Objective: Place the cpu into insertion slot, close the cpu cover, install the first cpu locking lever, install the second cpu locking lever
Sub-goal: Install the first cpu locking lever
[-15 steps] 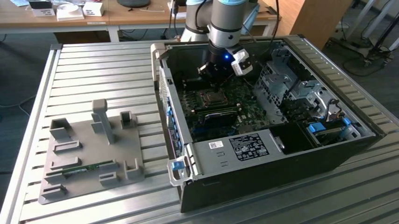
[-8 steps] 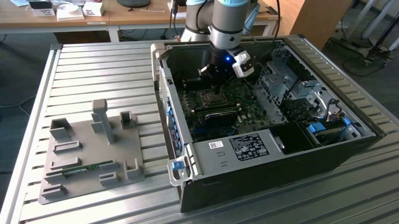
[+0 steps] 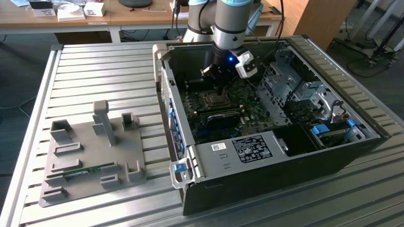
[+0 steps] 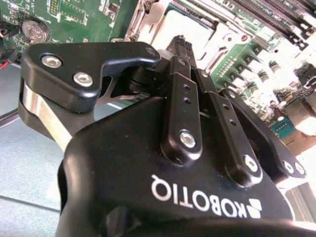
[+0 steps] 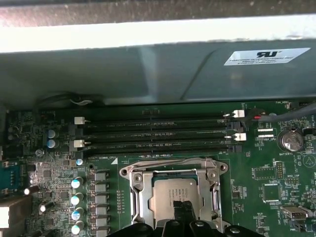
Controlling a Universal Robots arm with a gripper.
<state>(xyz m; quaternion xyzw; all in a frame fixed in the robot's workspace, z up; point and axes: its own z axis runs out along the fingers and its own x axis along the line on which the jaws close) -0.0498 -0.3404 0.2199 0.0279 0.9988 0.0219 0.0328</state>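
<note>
An open computer case (image 3: 271, 142) lies on its side on a ribbed metal bench (image 3: 101, 71). A green motherboard (image 3: 227, 111) sits flat in the bottom of the case. One robot arm (image 3: 230, 19) reaches down into the case from the far side, and its gripper (image 3: 218, 75) hangs directly over the processor socket.

In the first wrist view, the insertion slot (image 5: 174, 192) is a square recess with a bright metal rim, set just beside four long black memory slots (image 5: 158, 133). The cpu (image 5: 175, 190), a dull silver square chip, already lies flat inside the slot. The cpu cover (image 5: 140, 190), a thin silvery frame with a cut-out window, appears to lie down around the chip, though how fully it is seated cannot be told. Whether either locking lever is latched cannot be told.

The jaws are drawn together: in the second wrist view the two black fingers (image 4: 185, 94) meet at a narrow tip with nothing seen between them. That tip points straight down at the socket, and in the first wrist view it overlaps the near edge of the chip. So the chip lies directly beneath the jaws, close below them; whether they touch it cannot be told. The socket's edges run parallel to the memory slots.

Judged from this, the chip is placed and the work now concerns the cover and levers.

On the bench, towards the exterior view's left, a grey parts holder (image 3: 88, 156) stands well apart from the case.
</note>
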